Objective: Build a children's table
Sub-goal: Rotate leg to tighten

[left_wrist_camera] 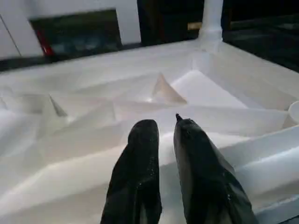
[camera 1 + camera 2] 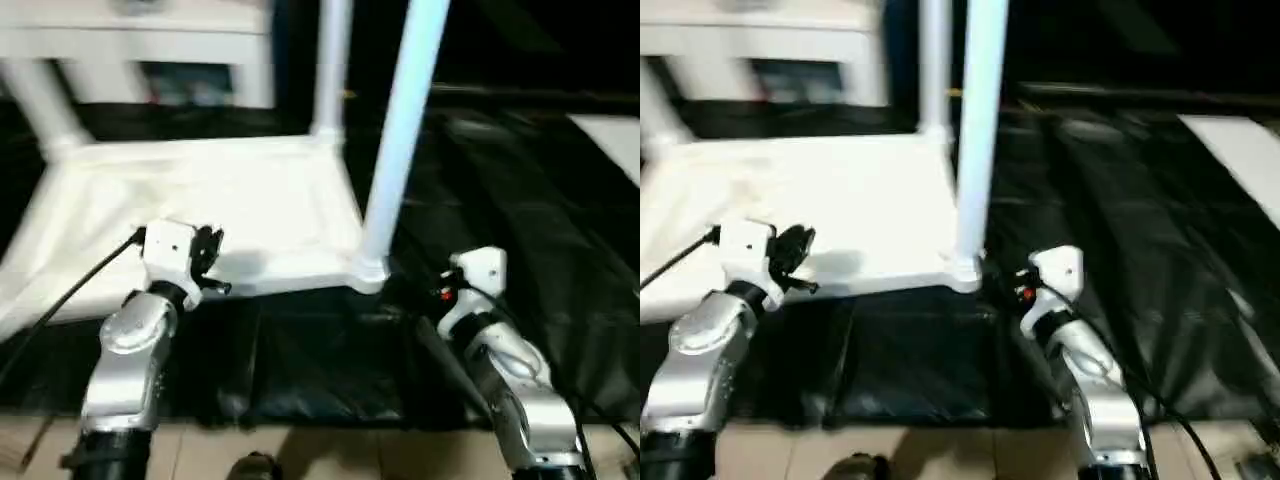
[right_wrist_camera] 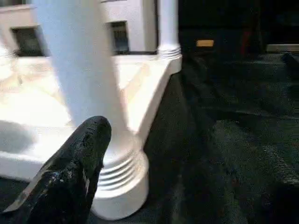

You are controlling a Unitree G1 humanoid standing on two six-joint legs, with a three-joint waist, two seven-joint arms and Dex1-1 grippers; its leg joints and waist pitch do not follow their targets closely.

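The white table top [image 2: 230, 200] lies upside down on the black cover, its ribbed underside [image 1: 93, 93] facing up. Three white legs stand in its corner sockets: one at the near right corner [image 2: 400, 130], one at the far right [image 2: 333, 60] and one leaning at the far left [image 2: 40, 100]. My left gripper [image 2: 212, 252] hovers over the top's near edge, its fingers [image 1: 140, 154] shut with nothing between them. My right gripper [image 2: 428, 293] hovers low over the cover, just right of the near right leg's ribbed base [image 3: 119, 177].
The black-covered work table [image 2: 520, 200] stretches to the right of the white top. White furniture [image 2: 130, 40] stands behind. A white sheet [image 2: 610, 135] lies at the far right. Tan floor [image 2: 300, 450] shows below the table's front edge.
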